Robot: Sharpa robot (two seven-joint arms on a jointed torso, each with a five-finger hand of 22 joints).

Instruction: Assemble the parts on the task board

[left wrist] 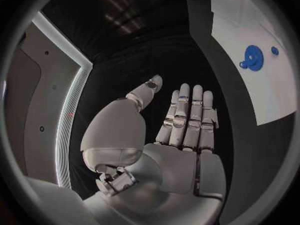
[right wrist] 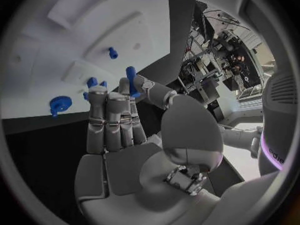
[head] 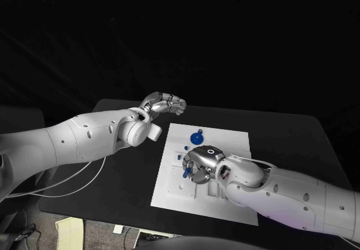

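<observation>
The right hand (head: 201, 165) hovers low over the middle of the task board (head: 225, 138), its fingers (right wrist: 112, 115) curled nearly closed; a blue peg (right wrist: 130, 75) stands at the fingertips, though whether they pinch it I cannot tell. Small blue parts (head: 182, 156) lie just beside the hand. To seat a peg well, I would keep it upright over its hole and press straight down. Farther off, a blue gear (head: 195, 137) rests on the board. Beyond the board's far left corner, above the surface (head: 285, 130), the left hand (head: 166, 104) waits with fingers partly curled, holding nothing.
</observation>
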